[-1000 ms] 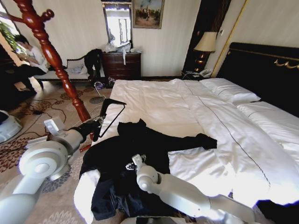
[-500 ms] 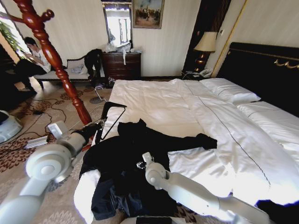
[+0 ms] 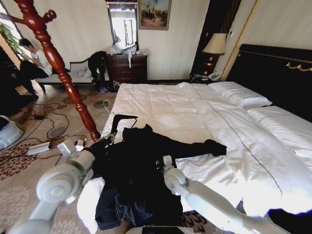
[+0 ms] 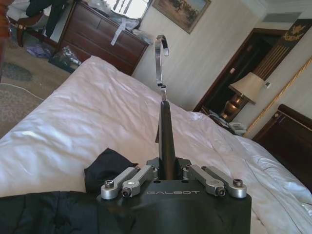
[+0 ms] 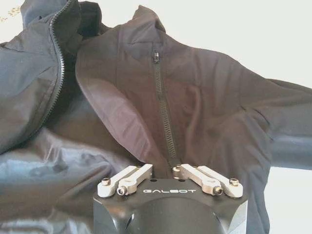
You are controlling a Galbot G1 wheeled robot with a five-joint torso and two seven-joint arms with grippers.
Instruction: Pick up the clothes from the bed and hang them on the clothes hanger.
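The clothes (image 3: 141,175) are a black coat lying spread on the near corner of the bed (image 3: 161,102), one sleeve stretched to the right. My left gripper (image 3: 107,140) is at the coat's left edge, shut on a thin black hanger (image 3: 119,124) with a metal hook (image 4: 162,53). Over the coat's middle, my right gripper (image 3: 161,161) has its jaws drawn together by the zipper (image 5: 163,112); its tips are hidden against the cloth. The clothes hanger (image 3: 53,58), a red-brown wooden stand, rises left of the bed.
Cables (image 3: 48,126) and a power strip (image 3: 36,147) lie on the patterned carpet left of the bed. A dark dresser (image 3: 126,68) and a bench (image 3: 73,75) stand against the far wall. A lamp (image 3: 214,46) and black headboard (image 3: 273,73) are at the right.
My left arm has swung toward the bed, bringing the hanger down to the coat's collar. My right gripper has slid forward across the coat. The coat has stayed put.
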